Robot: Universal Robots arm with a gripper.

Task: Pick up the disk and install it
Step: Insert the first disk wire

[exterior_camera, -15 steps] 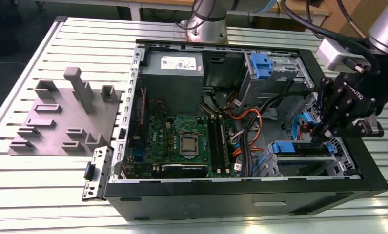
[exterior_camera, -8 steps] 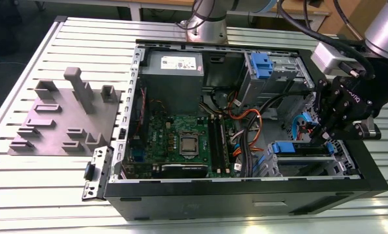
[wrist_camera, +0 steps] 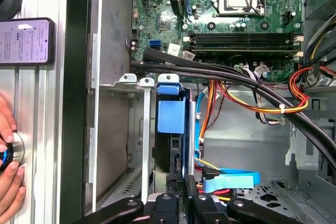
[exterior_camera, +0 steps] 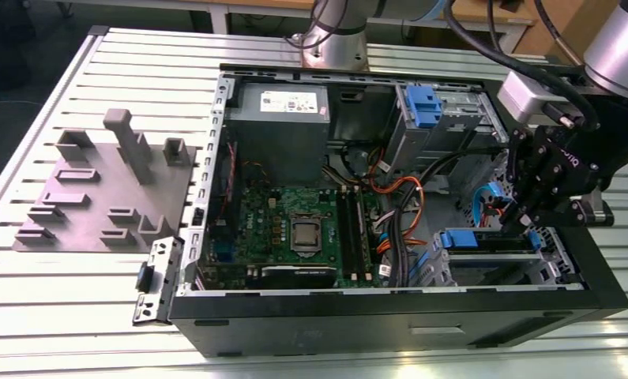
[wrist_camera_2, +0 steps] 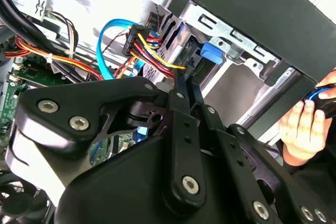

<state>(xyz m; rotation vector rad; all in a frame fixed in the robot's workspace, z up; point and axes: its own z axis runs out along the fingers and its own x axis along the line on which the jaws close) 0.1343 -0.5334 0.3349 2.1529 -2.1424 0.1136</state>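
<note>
Hand at disk, edge-up in drive bay; I can't tell grip state. Judge disk stiff, dense, shock-sensitive; best taken across rigid flanks.

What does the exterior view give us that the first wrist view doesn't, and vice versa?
Exterior view: a grey fixture block on the table beside the computer case, and the arm's base behind the case.
First wrist view: a phone lying outside the case wall, and a person's hand at a round knob.
Both: the motherboard, the disk in its blue carrier standing in the drive bay, and the end effector right at it.
</note>
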